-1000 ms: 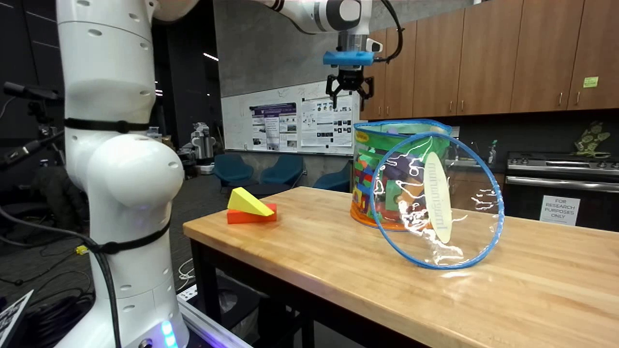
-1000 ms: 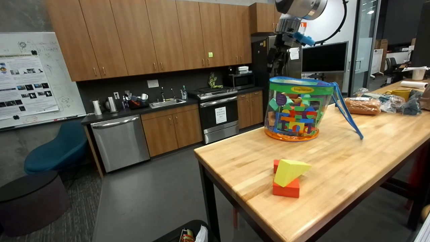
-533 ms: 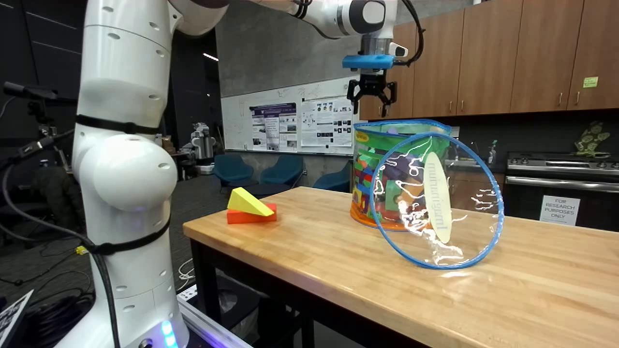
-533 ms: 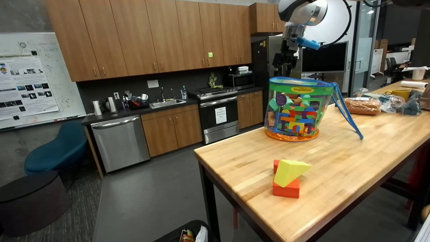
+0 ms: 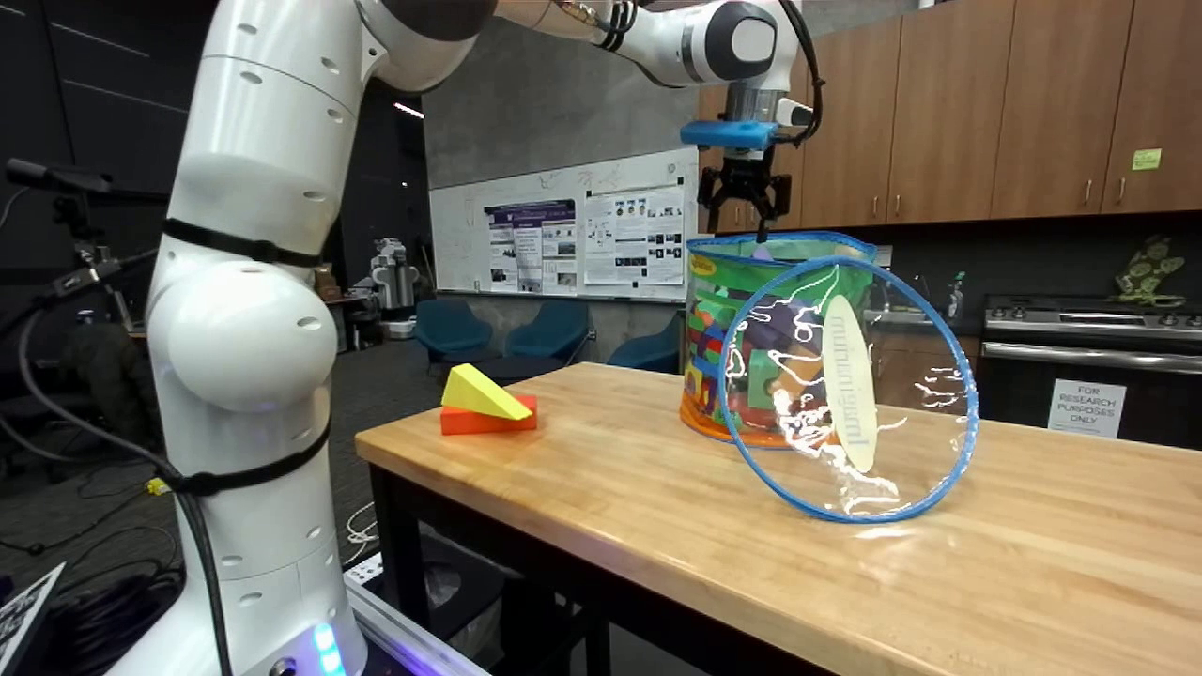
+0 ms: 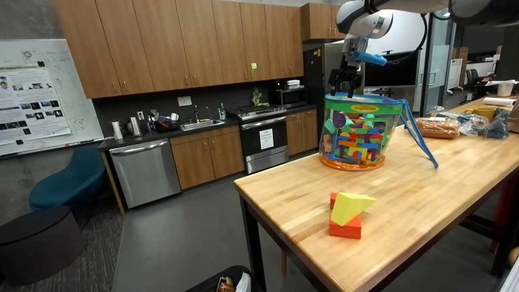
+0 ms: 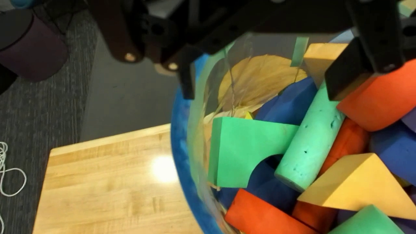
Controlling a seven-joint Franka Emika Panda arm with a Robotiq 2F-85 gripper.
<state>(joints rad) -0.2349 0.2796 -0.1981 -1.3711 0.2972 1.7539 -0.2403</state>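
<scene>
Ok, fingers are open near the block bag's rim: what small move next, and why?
Probably a slight shift inward over the bag before lowering: in the wrist view, one of the open fingers overlaps the blue rim, while the other appears over the blocks.

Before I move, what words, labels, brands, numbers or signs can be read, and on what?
"Imaginarium": oval label on the clear lid.
"FOR RESEARCH PURPOSES ONLY": sign on the oven door.
Too small to read reliably: yellow label, purple sticker on block bag; posters; whiteboard writing; sticky note; wall notice.
</scene>
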